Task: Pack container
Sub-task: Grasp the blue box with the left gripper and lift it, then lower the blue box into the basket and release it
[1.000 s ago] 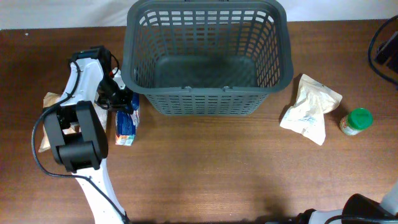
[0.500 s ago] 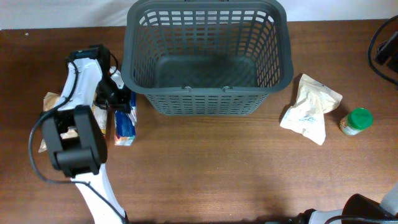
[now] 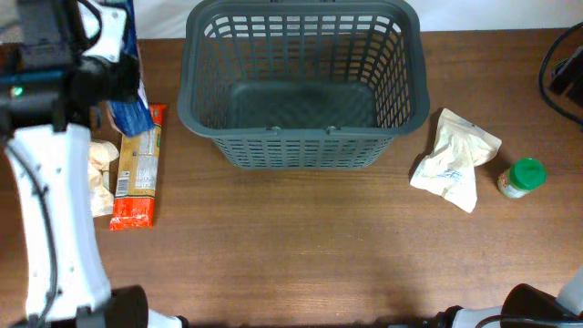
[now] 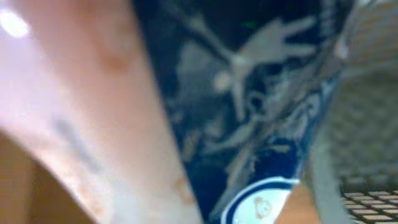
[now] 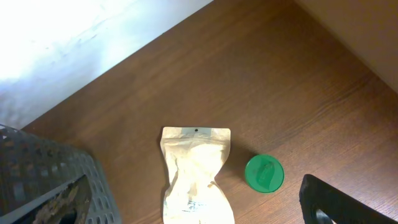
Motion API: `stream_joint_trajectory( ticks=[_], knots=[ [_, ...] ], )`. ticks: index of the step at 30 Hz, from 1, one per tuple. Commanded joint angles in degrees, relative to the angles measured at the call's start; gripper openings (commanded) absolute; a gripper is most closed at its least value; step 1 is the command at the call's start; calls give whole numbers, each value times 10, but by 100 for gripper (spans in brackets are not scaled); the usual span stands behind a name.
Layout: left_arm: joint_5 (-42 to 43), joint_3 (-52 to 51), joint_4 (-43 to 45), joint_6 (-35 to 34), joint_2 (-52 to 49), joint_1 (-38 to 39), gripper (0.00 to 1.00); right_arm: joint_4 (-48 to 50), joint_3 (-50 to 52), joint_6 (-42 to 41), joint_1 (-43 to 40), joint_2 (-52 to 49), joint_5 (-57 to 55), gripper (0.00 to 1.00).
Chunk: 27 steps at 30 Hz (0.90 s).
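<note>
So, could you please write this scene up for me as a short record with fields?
basket: empty, at the far middle of the table
left gripper: raised left of the basket, shut on a blue packet
orange packet: lying flat, left of the basket
pale pouch: right of the basket
green-lidded jar: right of the pouch
right gripper: open
</note>
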<state>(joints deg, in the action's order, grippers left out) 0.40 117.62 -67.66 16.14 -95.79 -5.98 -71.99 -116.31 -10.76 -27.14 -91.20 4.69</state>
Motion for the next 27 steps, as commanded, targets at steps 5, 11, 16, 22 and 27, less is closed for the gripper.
stream_joint_trajectory(
  ticks=[5,11,16,22,27],
  knots=[
    [115,49,76,277,59,103,2,1,-4,-5,-3,-1,-9,99],
    [147,49,109,417,22,188,2,1,-4,-5,-3,-1,-9,99],
    [160,49,109,559,-57,230,2,1,-4,-5,-3,-1,-9,99],
    [159,49,125,626,-201,246,2,1,-4,-5,-3,-1,-9,99],
    [118,49,149,654,-296,250,2,1,-4,-5,-3,-1,-9,99]
  ],
)
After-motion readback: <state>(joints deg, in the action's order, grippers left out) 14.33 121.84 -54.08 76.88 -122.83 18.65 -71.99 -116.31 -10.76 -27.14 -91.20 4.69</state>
